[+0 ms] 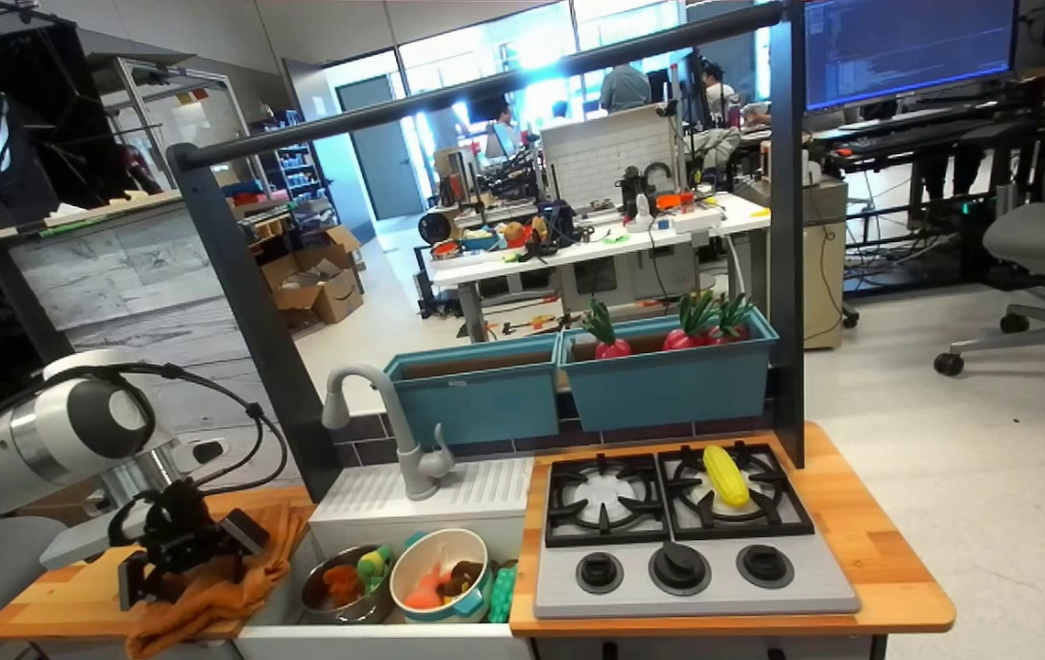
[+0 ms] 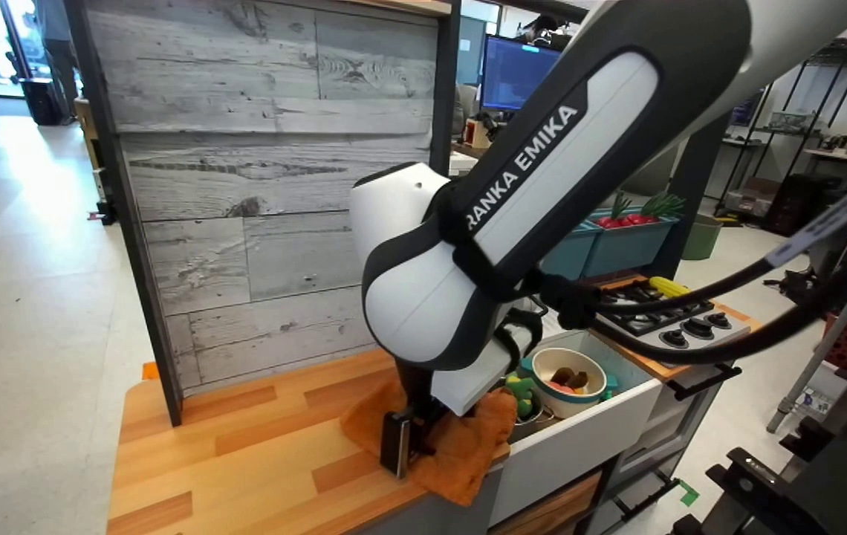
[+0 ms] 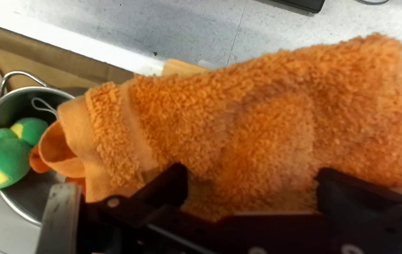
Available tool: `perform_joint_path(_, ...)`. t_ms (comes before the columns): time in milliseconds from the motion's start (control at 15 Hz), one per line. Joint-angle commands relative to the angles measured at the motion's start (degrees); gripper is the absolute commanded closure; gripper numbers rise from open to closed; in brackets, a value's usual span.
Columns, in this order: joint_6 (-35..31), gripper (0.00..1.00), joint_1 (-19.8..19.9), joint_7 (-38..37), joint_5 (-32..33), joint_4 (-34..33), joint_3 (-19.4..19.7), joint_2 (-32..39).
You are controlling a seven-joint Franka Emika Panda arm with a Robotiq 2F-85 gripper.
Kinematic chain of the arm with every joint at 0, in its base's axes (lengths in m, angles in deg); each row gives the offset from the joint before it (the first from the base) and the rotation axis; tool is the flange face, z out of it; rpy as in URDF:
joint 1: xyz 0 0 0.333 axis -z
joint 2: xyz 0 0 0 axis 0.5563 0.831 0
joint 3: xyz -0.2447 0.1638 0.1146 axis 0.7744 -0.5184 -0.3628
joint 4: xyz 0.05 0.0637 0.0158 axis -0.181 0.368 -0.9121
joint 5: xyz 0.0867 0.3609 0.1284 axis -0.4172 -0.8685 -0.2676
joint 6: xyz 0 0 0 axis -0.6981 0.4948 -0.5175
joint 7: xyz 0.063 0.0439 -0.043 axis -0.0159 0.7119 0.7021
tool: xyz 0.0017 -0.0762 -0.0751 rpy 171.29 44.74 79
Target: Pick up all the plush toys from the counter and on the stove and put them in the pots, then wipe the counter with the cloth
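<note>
In an exterior view, lower L: orange cloth (image 1: 252, 585) bunched on counter (image 1: 64, 600), gripper (image 1: 188, 561) spread wide over it, nothing pinched, prob. to grab it. Lower ctr: steel pot (image 1: 367, 611) & cream/teal pot (image 1: 463, 547) in sink (image 1: 385, 645), toys (image 1: 374, 566) in both, prob. placed off wipe path. Behind, R: yellow corn toy (image 1: 726, 477) atop stove (image 1: 628, 596), unpotted.

Table (image 2: 245, 453): smooth wood in joined strips, faint sheen
Cloth (image 3: 239, 123): looped terry, rough, matt, with a smoother woven band
Steel pot (image 3: 35, 194): smooth, shiny metal
Green plush toy (image 3: 8, 158): matt, short-napped fabric
Cream/teal pot (image 2: 561, 401): smooth, lightly glossy
Stove (image 1: 628, 602): smooth, satin grey front
Faucet (image 1: 411, 458): matt grey, plastic-looking
Planters (image 1: 669, 390): smooth, plastic-looking
Back panel (image 2: 275, 193): weathered-wood look, matt
End effector (image 3: 252, 173): matt black, scuffed metal strip
</note>
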Motion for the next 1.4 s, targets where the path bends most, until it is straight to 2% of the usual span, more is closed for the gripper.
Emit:
perform_joint_path(0,1.38,0.00,-1.76,2.26,1.23,-3.23,-0.77,2.72)
perform_joint_path(200,-0.47,0.00,-5.18,4.91,3.71,-9.08,-1.81,5.21)
perform_joint_path(467,-0.31,0.00,-11.32,6.44,5.62,-21.80,-2.77,10.76)
perform_joint_path(667,0.83,0.00,-13.01,8.86,5.15,-29.40,-2.96,14.43)
perform_joint_path(800,1.43,0.00,-11.70,10.24,3.01,-29.09,-2.99,14.61)
perform_joint_path(867,1.25,0.00,-10.30,9.70,2.82,-26.37,-3.34,13.67)
perform_joint_path(1333,0.49,0.00,-2.68,-0.40,0.91,-5.21,1.05,2.63)
